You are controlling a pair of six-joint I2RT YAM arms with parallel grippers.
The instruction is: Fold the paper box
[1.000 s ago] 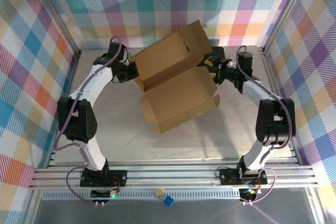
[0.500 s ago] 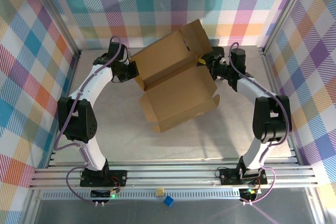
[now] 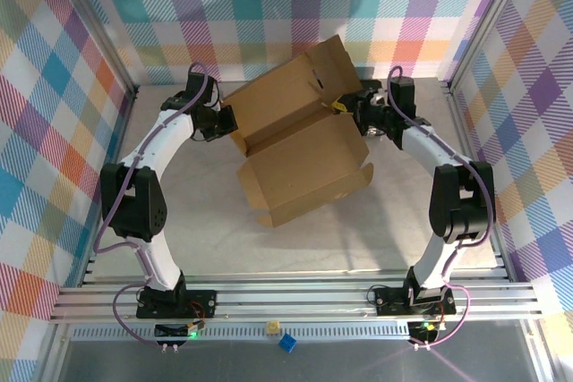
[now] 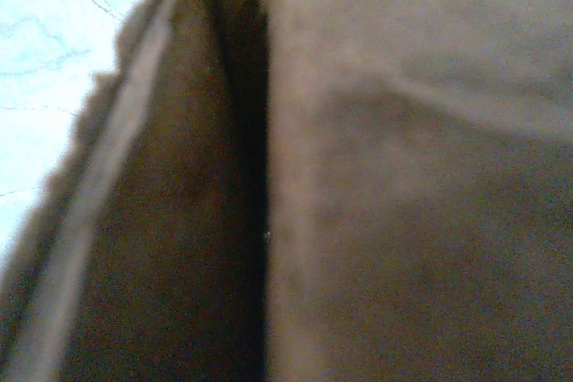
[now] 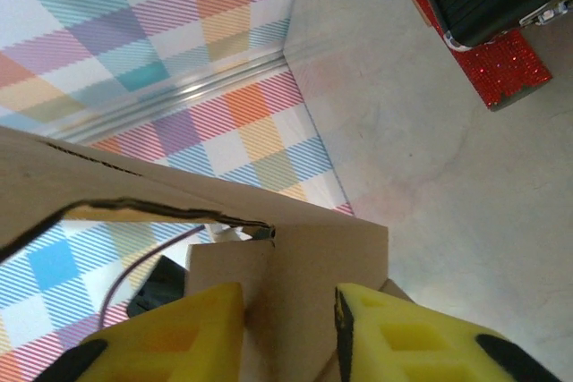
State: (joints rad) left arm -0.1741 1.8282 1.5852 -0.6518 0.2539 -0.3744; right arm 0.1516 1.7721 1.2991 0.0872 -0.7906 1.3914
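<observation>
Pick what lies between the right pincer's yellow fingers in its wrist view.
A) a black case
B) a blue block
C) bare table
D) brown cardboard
D: the right pincer has its yellow fingers on either side of a flap of the paper box.

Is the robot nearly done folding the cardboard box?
Not yet. Done: the paper box is creased, and its back panel looks tilted up. In hand: the left gripper is at its left edge, and the right gripper has its yellow fingers apart at a right-side flap. Left: the box lies open, lid not closed.
</observation>
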